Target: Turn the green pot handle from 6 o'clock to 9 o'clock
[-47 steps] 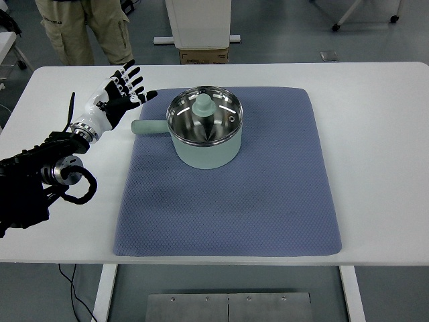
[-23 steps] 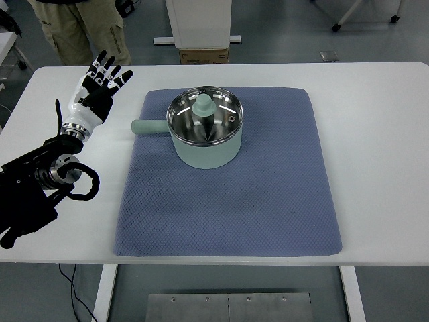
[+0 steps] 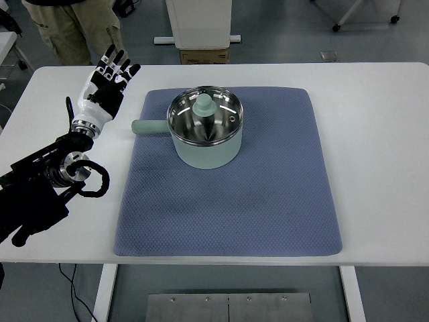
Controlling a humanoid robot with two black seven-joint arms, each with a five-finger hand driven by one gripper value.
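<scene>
Green pot (image 3: pixel 205 138) sits on blue mat (image 3: pixel 228 201), handle (image 3: pixel 149 127) pointing to the picture's left.

Pot is pale mint green w/ a shiny steel inner wall; a glass lid w/ green knob (image 3: pixel 203 102) rests on top, so the inside is only seen through reflections. It stands on the far-left part of the mat, which lies on the white counter (image 3: pixel 375 134). Handle is a short rounded green bar, its tip reaching about to the mat's left edge. Left robot hand (image 3: pixel 105 90) is left of the pot, above the counter beyond the mat, clear of the handle, fingers spread apart & empty. Its dark arm is cut off at the frame's left edge. Behind the counter, far from the pot, a person's legs (image 3: pixel 74 30) show, upper body cropped; a cardboard box (image 3: pixel 204 55) is partly hidden too.
</scene>
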